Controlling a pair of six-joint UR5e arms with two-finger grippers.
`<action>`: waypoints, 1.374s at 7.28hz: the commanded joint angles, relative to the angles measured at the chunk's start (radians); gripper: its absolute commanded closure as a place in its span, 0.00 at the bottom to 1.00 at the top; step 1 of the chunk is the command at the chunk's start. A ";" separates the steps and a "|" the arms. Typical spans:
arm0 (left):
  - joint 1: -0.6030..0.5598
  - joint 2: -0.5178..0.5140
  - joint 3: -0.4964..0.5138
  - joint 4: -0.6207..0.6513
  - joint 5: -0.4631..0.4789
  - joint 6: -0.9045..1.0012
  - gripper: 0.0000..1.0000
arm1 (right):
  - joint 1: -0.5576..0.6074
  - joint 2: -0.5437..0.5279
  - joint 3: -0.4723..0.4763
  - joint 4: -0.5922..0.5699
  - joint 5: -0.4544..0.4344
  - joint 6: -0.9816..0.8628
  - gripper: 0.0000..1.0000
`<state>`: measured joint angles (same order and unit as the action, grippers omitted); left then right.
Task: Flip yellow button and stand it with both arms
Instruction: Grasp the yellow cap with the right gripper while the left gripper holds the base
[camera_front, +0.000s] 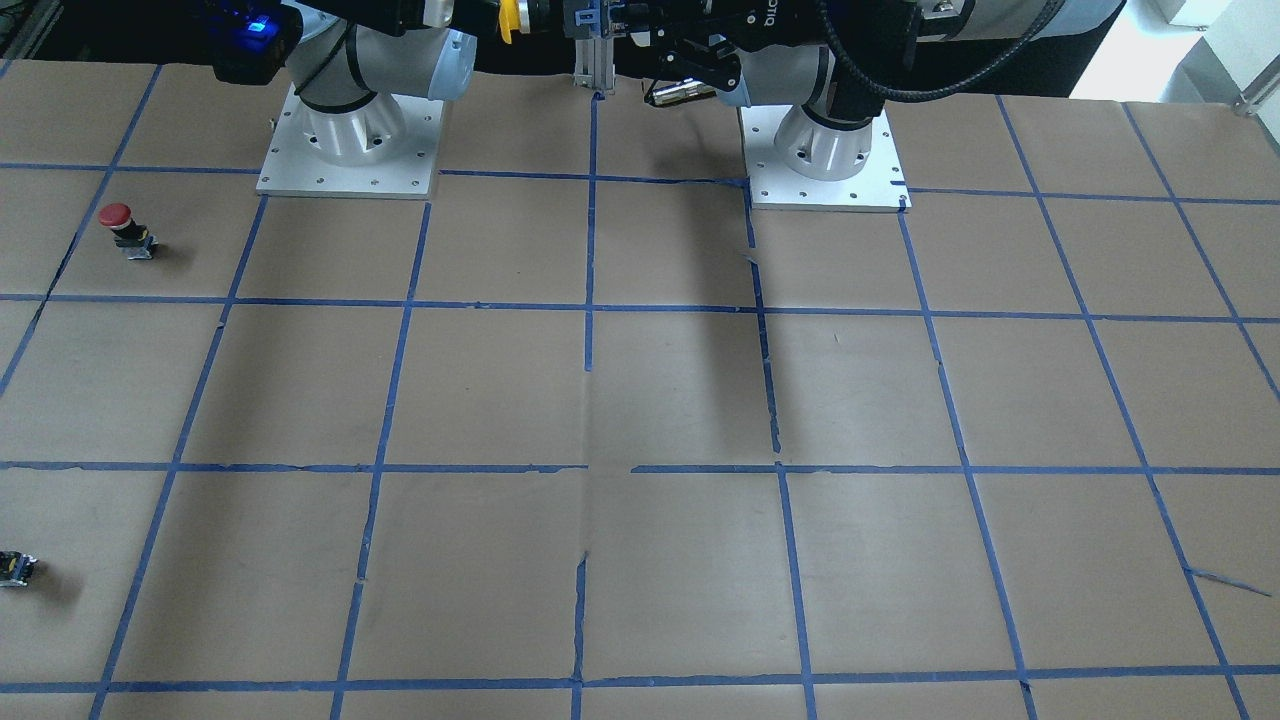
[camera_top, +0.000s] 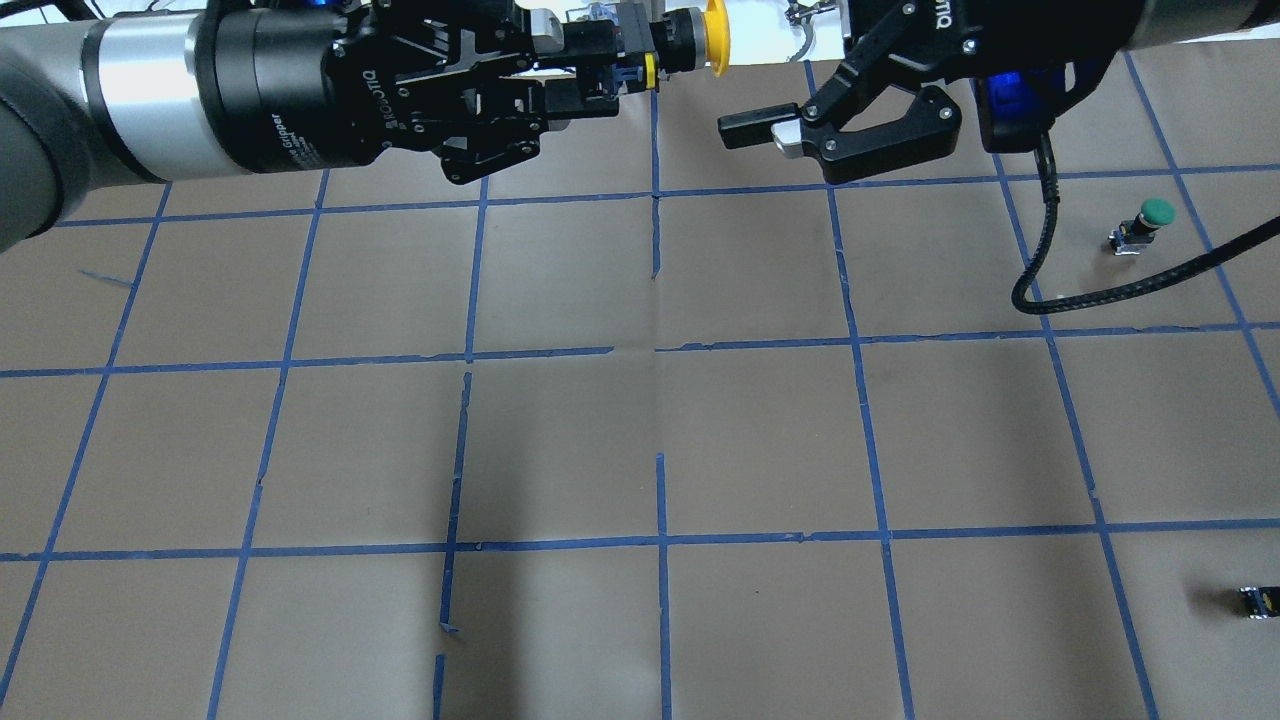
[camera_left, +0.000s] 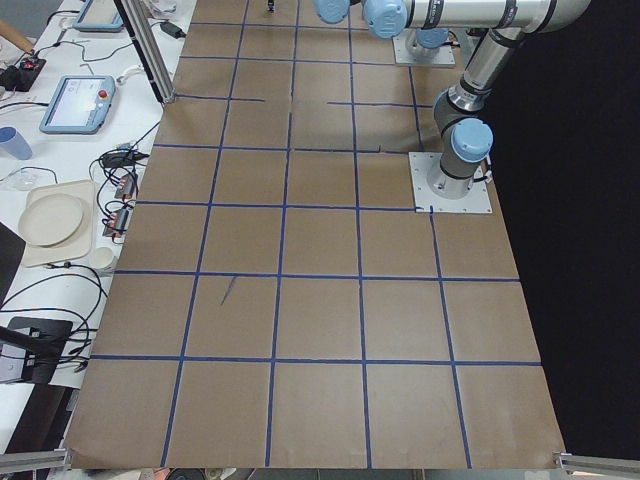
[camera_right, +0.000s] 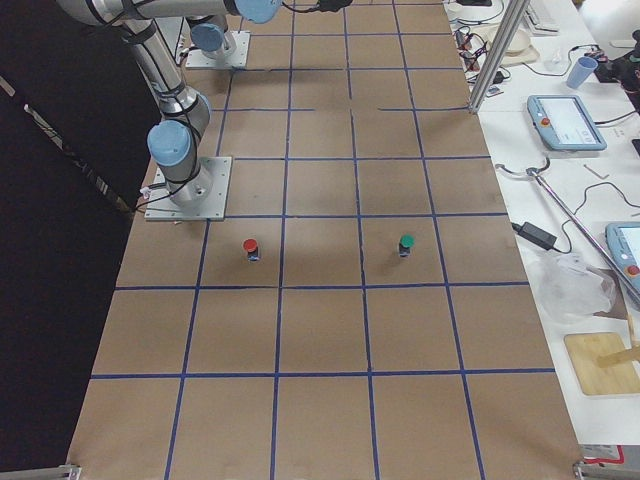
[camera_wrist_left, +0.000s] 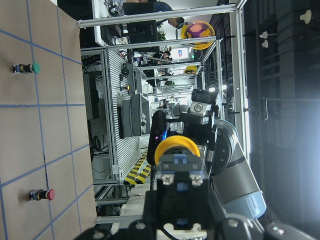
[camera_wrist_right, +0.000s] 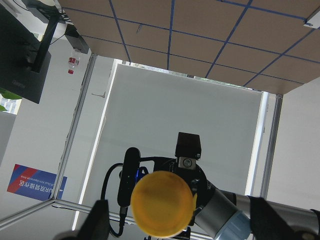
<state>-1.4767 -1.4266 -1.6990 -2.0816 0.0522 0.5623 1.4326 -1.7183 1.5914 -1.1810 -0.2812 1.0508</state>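
My left gripper is shut on the black and grey body of the yellow button and holds it level in the air over the table's far edge. The yellow cap faces my right gripper. The right gripper is open, a short way from the cap and not touching it. In the left wrist view the button sits between my fingers with the right gripper behind it. In the right wrist view the cap fills the space between my open fingers. In the front-facing view the cap shows at the top edge.
A red-capped button stands near the right arm's base. A green-capped button stands at the table's right. A black cable hangs from the right wrist.
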 joint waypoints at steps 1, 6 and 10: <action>-0.001 0.000 -0.001 0.000 -0.006 -0.004 0.89 | 0.006 0.000 0.004 -0.016 0.002 0.024 0.00; -0.001 0.000 -0.001 0.000 -0.008 -0.005 0.89 | 0.008 0.000 0.004 -0.014 0.007 0.035 0.48; -0.002 0.003 0.002 0.000 0.001 -0.009 0.46 | 0.006 0.000 0.004 -0.011 0.029 0.043 0.68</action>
<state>-1.4787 -1.4247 -1.6987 -2.0815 0.0479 0.5554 1.4392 -1.7181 1.5954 -1.1920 -0.2693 1.0897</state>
